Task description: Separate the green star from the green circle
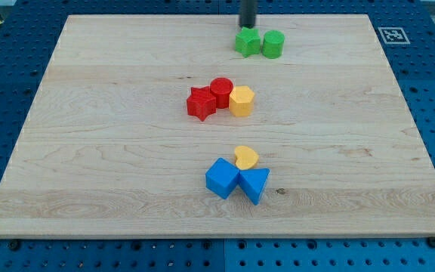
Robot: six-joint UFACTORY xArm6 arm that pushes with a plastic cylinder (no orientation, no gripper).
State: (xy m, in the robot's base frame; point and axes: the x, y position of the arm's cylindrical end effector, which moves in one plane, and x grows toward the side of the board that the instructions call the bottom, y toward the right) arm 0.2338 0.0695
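Note:
The green star (247, 42) and the green circle (273, 44) sit side by side and touching near the view's top, the star on the left. My tip (247, 25) comes down from the view's top edge and ends just above the green star, close to it or touching it.
A red star (201, 103), a red circle (220, 92) and a yellow hexagon (242, 100) cluster at the board's middle. A yellow heart (246, 158), a blue cube (222, 178) and a blue triangle (254, 183) cluster lower down. The wooden board (89, 151) lies on a blue pegboard table.

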